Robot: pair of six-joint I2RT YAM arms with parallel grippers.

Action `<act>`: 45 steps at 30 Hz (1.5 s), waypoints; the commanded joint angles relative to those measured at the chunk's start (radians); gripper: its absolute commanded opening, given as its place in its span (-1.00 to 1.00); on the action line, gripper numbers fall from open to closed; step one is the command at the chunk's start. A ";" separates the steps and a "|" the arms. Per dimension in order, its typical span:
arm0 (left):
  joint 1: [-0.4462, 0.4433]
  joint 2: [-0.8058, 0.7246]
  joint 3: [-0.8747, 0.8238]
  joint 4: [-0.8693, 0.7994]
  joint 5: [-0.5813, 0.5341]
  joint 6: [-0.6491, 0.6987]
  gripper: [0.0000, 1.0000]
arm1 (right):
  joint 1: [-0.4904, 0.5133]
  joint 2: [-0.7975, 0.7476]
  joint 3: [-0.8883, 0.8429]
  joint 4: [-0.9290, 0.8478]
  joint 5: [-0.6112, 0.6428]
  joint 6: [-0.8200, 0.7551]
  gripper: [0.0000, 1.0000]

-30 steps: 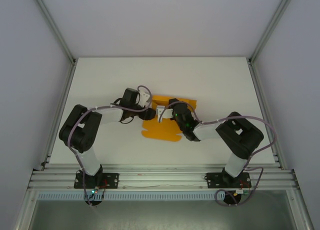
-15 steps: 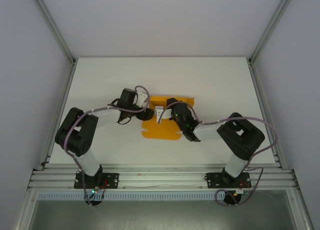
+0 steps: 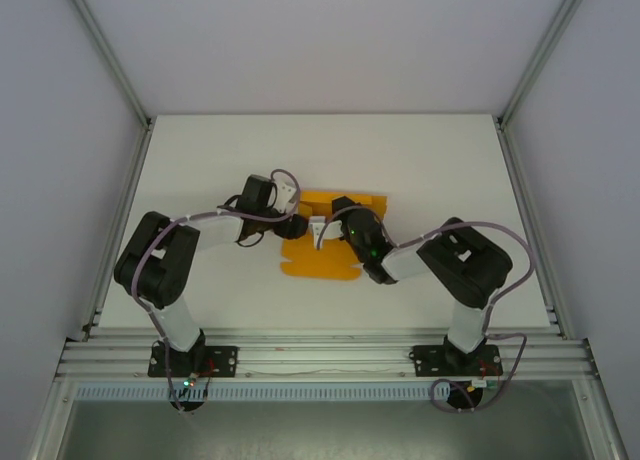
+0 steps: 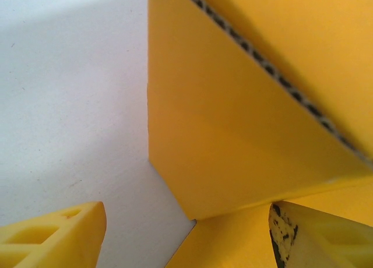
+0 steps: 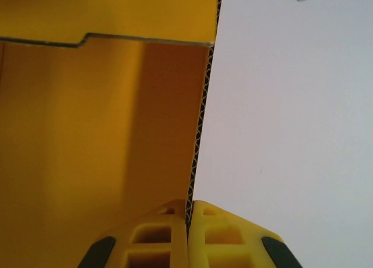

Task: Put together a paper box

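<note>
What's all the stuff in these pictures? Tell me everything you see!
paper box: one, orange, partly folded, middle of the table
table: one, white, under the box
metal rail: one, silver, along the table's near edge
arms: two, black and white, left arm and right arm, bolted at the rail
left fingers: two, yellow, apart, at a corner of the box
right fingers: two, yellow, pinched on the box's edge

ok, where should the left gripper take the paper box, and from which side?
I'd pinch the raised flap of the paper box near its lower corner, coming from the box's left. It stands off the table, so a finger fits each side, and the open left gripper straddles that corner. The right gripper pins another edge.
</note>
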 commanded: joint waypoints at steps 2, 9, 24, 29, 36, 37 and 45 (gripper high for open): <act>-0.003 0.022 -0.002 0.027 -0.048 -0.017 0.47 | 0.021 0.077 -0.053 -0.035 -0.012 -0.069 -1.00; -0.008 0.092 0.142 -0.021 0.006 0.056 0.49 | 0.030 -0.061 -0.027 -0.199 -0.096 0.078 -1.00; -0.054 0.107 0.157 0.147 -0.004 0.060 0.35 | -0.012 -0.095 0.082 -0.611 -0.119 0.269 -1.00; -0.054 0.102 0.120 0.215 -0.088 0.044 0.05 | -0.019 -0.096 0.081 -0.612 -0.120 0.263 -1.00; -0.054 0.138 0.180 0.185 -0.086 0.026 -0.30 | -0.019 -0.102 0.102 -0.674 -0.140 0.297 -1.00; -0.055 0.142 0.181 0.194 -0.094 0.011 -0.38 | -0.019 -0.100 0.105 -0.676 -0.144 0.304 -1.00; -0.080 0.186 0.215 0.204 -0.306 -0.117 -0.64 | -0.018 -0.099 0.125 -0.727 -0.149 0.351 -1.00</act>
